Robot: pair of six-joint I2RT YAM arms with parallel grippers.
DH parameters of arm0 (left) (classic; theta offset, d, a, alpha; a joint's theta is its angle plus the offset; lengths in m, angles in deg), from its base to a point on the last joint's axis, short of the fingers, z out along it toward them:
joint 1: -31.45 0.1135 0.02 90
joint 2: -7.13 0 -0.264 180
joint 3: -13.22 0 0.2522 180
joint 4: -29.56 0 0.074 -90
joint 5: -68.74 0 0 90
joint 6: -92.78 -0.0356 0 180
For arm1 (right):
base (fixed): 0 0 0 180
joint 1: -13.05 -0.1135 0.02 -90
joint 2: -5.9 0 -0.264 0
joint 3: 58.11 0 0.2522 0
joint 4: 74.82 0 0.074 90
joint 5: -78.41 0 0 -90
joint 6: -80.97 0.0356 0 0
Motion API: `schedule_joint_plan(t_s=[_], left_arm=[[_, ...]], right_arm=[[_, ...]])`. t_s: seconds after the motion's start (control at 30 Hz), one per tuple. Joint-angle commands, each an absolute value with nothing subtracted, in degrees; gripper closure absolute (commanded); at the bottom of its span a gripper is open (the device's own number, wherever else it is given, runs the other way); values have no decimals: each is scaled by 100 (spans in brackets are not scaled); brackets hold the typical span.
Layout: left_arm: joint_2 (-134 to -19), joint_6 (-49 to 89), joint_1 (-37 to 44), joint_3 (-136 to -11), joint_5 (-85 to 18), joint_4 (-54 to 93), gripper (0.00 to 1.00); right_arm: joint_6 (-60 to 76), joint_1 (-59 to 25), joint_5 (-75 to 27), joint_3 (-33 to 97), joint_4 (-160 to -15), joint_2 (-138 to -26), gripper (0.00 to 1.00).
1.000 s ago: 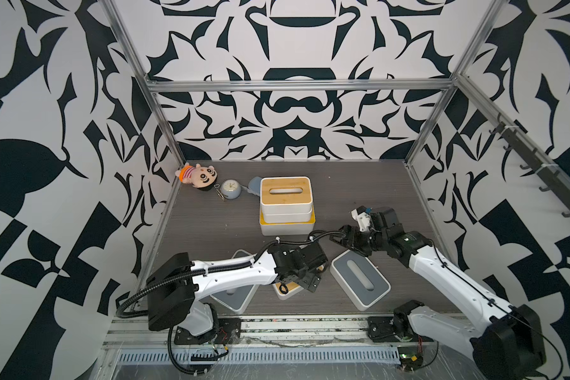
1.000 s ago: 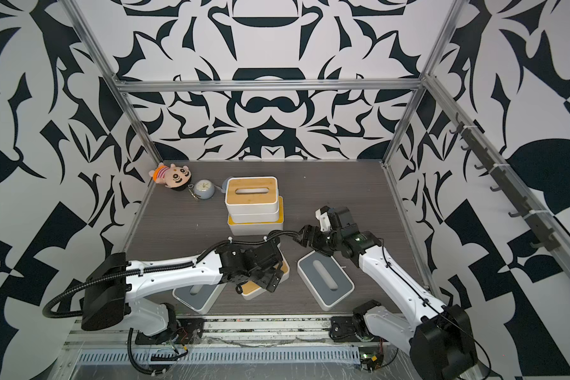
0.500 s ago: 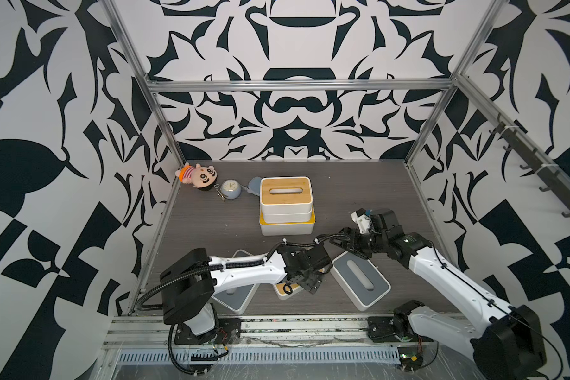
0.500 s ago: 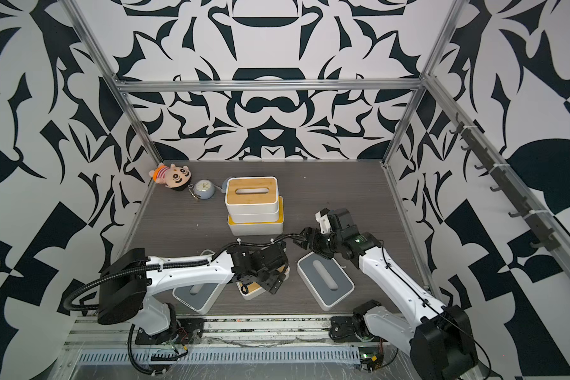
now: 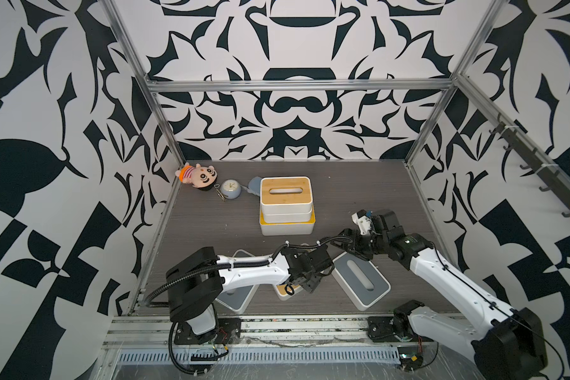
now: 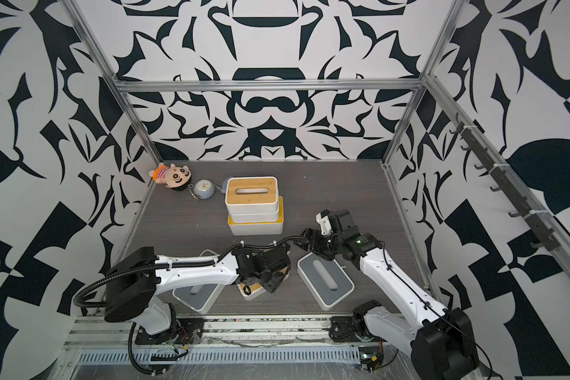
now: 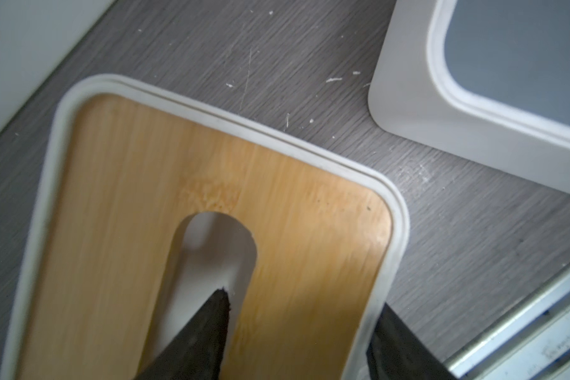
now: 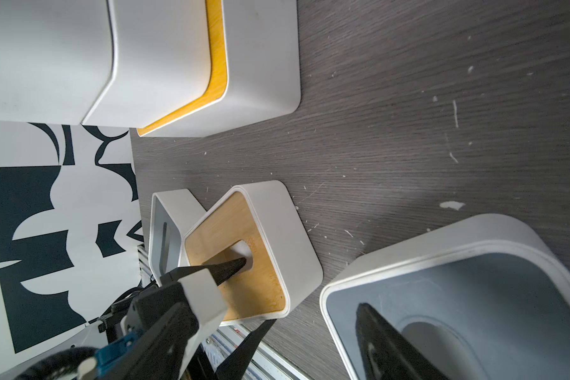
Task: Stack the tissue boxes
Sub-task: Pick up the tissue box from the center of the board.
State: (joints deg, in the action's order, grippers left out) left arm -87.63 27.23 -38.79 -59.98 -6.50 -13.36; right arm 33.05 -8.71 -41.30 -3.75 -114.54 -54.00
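Observation:
Three tissue boxes stand stacked at mid-table: a bamboo-lidded box (image 5: pixel 286 192) on top, one white box under it, and the yellow-lidded box (image 5: pixel 287 227) at the bottom. Near the front edge lies a small bamboo-lidded box (image 7: pixel 211 171), between two grey-lidded boxes (image 5: pixel 361 279) (image 5: pixel 236 296). My left gripper (image 7: pixel 303 301) is closing on the small bamboo-lidded box, one finger in its slot and the other outside its wall. My right gripper (image 8: pixel 315 312) hangs open at the right grey box's (image 8: pixel 474 296) far corner, one finger above the lid, one beside the box.
A plush doll (image 5: pixel 198 174), a small round clock (image 5: pixel 230 189) and a blue-grey pouch (image 5: pixel 254 185) lie at the back left. The metal front rail (image 5: pixel 277 319) runs just in front of the front boxes. Patterned walls close in three sides.
My left gripper has come down on the small bamboo-lidded box and its jaws are closing from wide open onto lid and wall. The right arm has barely moved.

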Motion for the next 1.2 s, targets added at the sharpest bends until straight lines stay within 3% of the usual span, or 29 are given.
schedule_joint_plan(t_s=[0.0,0.23,0.43,0.83,1.17], left_arm=[[-8867,2589,-3877,-5872,-539,-1247,39],[-8820,2357,-3875,-5850,-576,-1254,53],[-8504,2309,-3910,-5744,-564,-1124,59],[-7620,2212,-4115,-5523,-363,-755,65],[-7054,2140,-4173,-5490,-412,-80,68]], right_arm=[[3324,-851,-4131,-392,-11483,-5308,16],[3329,-849,-4158,-418,-11495,-5277,16],[3238,-849,-4082,-344,-11780,-5138,16],[2943,-804,-3971,109,-13041,-4719,15],[2846,-872,-4788,109,-13086,-4630,16]])
